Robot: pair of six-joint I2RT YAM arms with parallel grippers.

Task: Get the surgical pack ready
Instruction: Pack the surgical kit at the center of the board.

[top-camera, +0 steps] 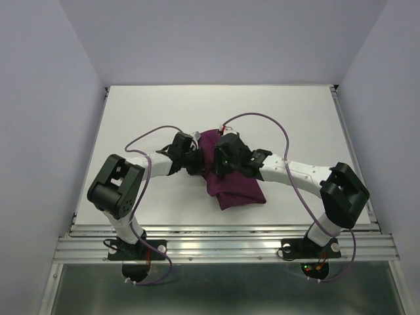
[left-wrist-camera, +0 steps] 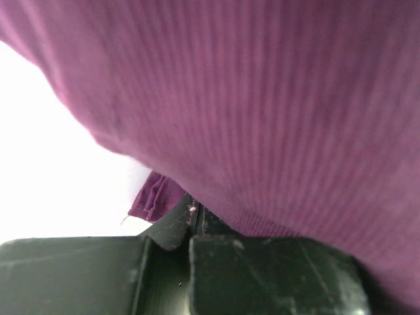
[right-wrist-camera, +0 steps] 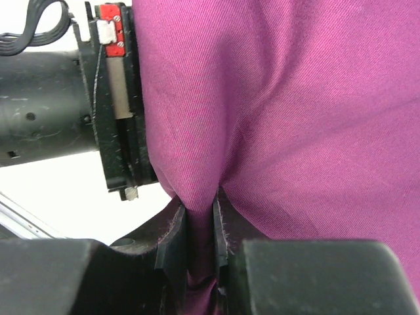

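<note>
Right gripper (right-wrist-camera: pixel 199 223): jaws narrow, clamped on a raised fold of the purple cloth (right-wrist-camera: pixel 295 118), fabric squeezed flat between both pads. Solid-looking bite, the fold runs down deep between the fingers.

Left gripper (left-wrist-camera: pixel 193 216): jaws fully together. Cloth drapes right over the tips, and a hemmed corner pokes out at 9 o'clock of them. Can't tell if any fabric is actually caught in the pinch.

Top view: the cloth is bunched mid-table (top-camera: pixel 144 111). Its upper end is lifted between the two grippers, and the rest lies heaped on the table toward 5 o'clock. Left gripper sits at the 9 o'clock edge of the cloth, right gripper on top at about 1 o'clock, the two near each other. No tray, scissors, forceps, gauze or packets visible; can't tell if they're under the cloth.

Risks, as judgement:
- If the left pinch is empty or only on the hem, the corner slips on any pull and the cloth sags to one side.
- The right grip is on a mid-cloth fold, not an edge, so pulling likely drags the whole heap instead of spreading it.
- If instruments are inside the bundle, lifting or tugging could spill them.
- The wrists are close, and the purple cables loop above them at 12 o'clock; crossing moves risk a knock or a snag.
</note>
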